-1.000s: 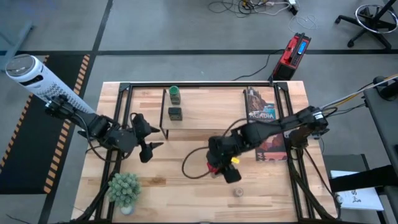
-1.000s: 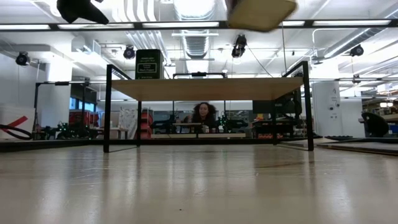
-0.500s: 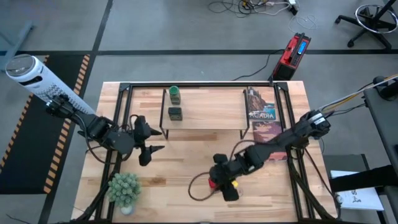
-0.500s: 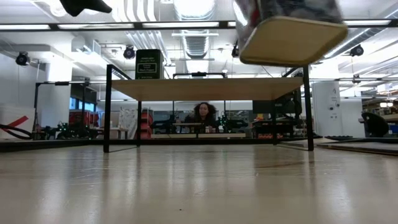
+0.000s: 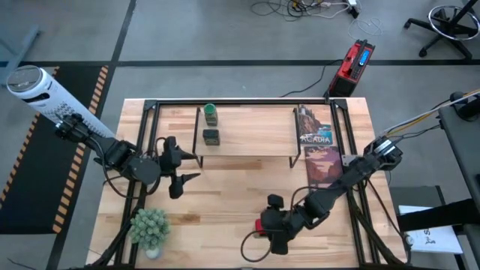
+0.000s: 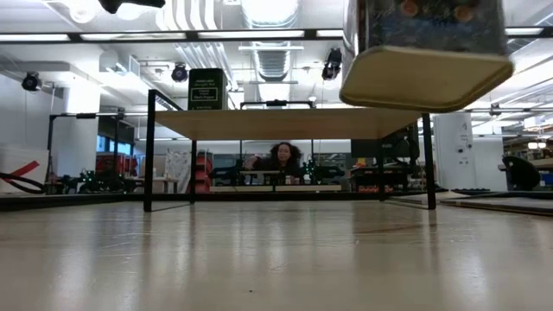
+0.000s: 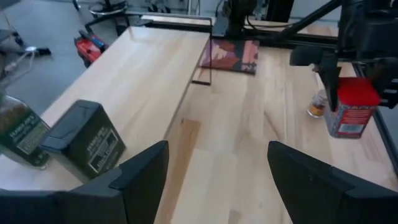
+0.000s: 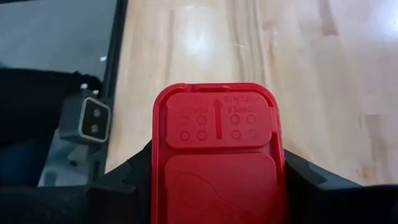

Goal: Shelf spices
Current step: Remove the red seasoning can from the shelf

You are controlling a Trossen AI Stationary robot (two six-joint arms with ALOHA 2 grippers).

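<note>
While raised, the red tin (image 8: pixel 216 155) sits clamped in the right pincer (image 5: pixel 268 227).

Grey floor (image 5: pixel 225 37), office chair (image 5: pixel 450 19), ceiling strip lights (image 6: pixel 259 34) beyond.

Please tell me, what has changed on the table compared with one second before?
The right gripper, still shut on the red tin, carried it from the table's middle toward the near edge, away from the shelf. The left gripper stayed open beside the shelf. The green-capped jar and dark tin did not move.
</note>
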